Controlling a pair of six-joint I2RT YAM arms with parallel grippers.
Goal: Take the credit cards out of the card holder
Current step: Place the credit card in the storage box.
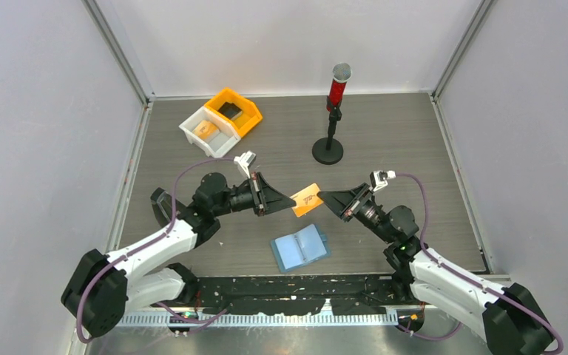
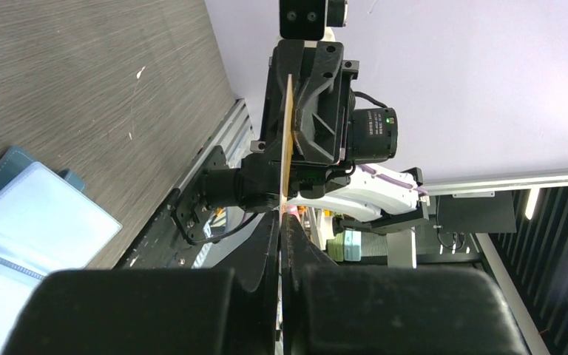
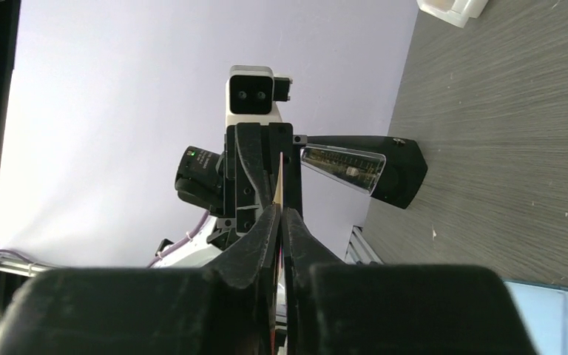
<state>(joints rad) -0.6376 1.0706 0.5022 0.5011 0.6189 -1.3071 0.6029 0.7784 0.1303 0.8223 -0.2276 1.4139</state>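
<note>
Top external: dark card (image 1: 230, 109) in orange bin (image 1: 251, 117); left gripper (image 1: 290, 200), right gripper (image 1: 321, 195) clamp orange card (image 1: 307, 200).

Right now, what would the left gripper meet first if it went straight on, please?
Most likely the right gripper, pinching the other end of the orange card that the left gripper holds.
</note>
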